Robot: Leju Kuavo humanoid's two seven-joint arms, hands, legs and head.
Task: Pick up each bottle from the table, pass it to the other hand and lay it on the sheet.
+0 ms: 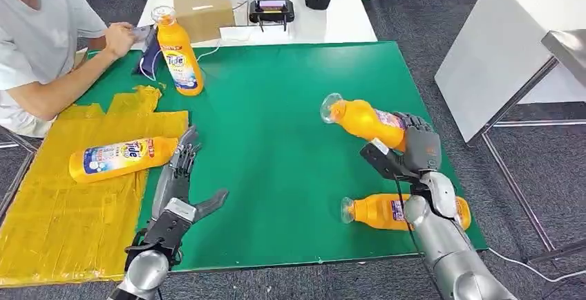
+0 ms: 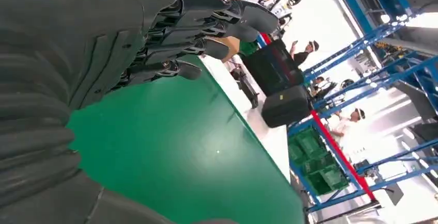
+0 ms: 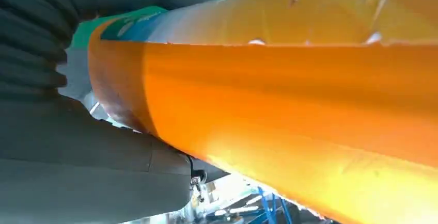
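Four orange bottles [image 1: 365, 122], one yellow sheet [image 1: 62, 210], one cardboard box [image 1: 203, 10].

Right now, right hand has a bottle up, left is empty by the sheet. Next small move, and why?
Probably bring the left hand across toward the held bottle to take it. The right hand grips that bottle at its base, lifted off the green table, neck pointing toward the left side. The left hand holds nothing, fingers apart, beside the yellow sheet, so the handover comes first.

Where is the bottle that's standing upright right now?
In the head view, the upright bottle stands at the far left of the green table, just in front of the cardboard box and beside the person's hand.
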